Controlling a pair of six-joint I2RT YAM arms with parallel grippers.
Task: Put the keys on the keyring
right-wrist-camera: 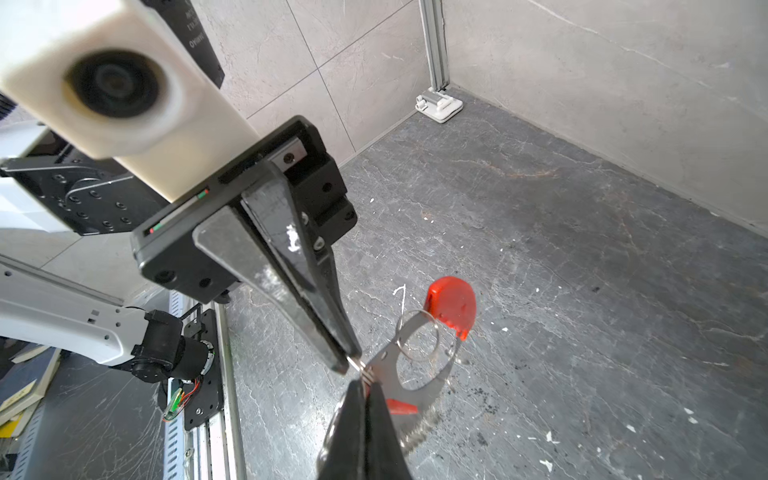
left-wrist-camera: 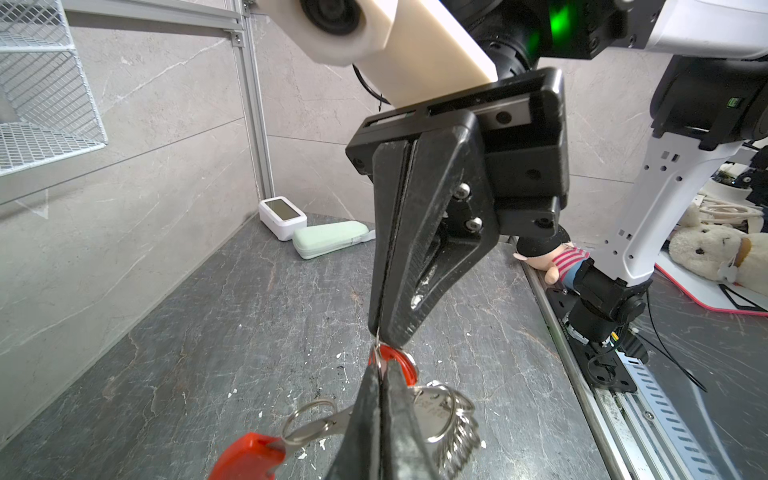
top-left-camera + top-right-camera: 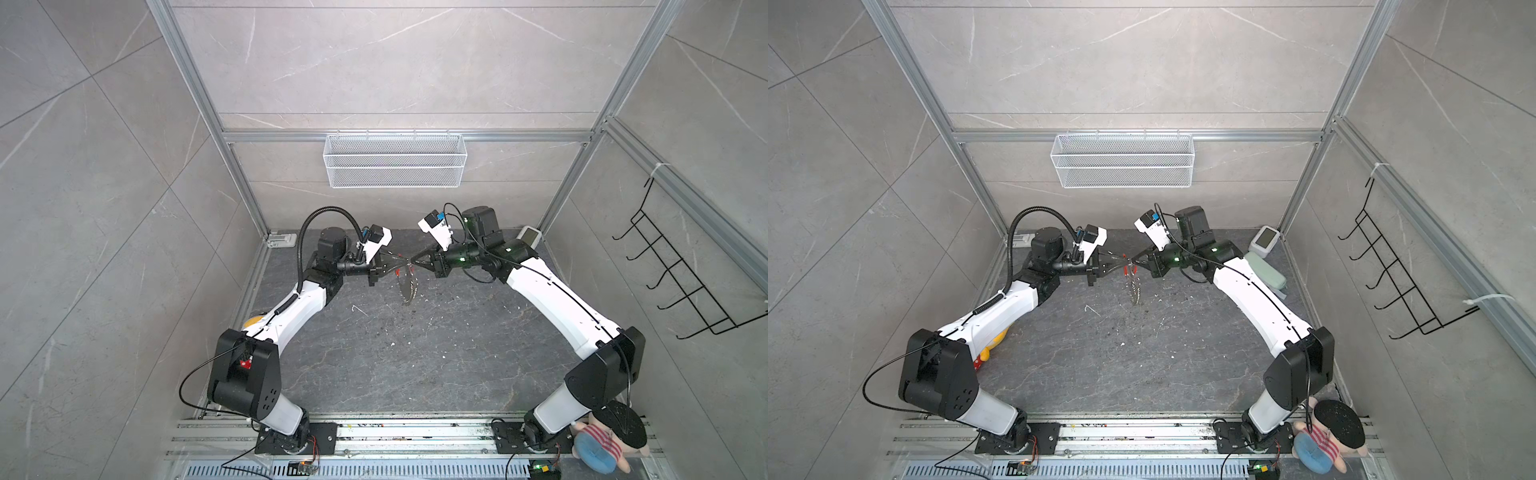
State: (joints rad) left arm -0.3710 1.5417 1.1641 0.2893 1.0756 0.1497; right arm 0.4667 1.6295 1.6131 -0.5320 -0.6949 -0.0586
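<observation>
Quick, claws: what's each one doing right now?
Left claw: closed, pinching the keyring.
Right claw: closed, pinching the keyring at nearly the same spot, from the opposite side.

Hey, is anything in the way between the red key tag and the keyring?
Nothing visible does. The red key tag hangs close beside the keyring; whether it is already threaded on is unclear. The left tool and right tool, both shut, pinch the keyring's end tip to tip.
</observation>
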